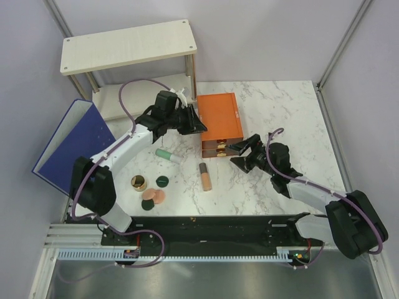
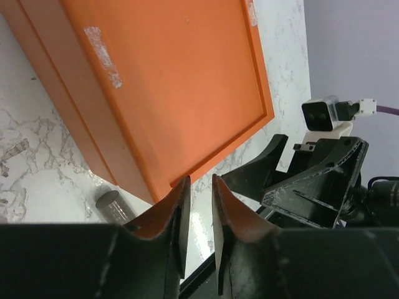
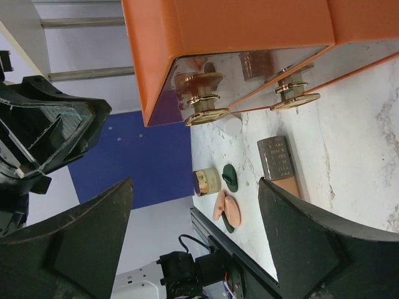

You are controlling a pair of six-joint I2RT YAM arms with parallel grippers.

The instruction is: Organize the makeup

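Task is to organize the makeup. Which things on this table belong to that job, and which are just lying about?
Belongs to the job:
peach tube with dark cap
mint-green tube
gold-rimmed jar
peach disc
dark green compact
second dark green compact

Not makeup:
blue binder
white shelf unit
orange drawer box, possibly where the makeup goes

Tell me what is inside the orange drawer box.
Nothing shows: the orange box has both drawers pushed in, only their shiny fronts and gold knobs visible. Whatever is inside is covered.
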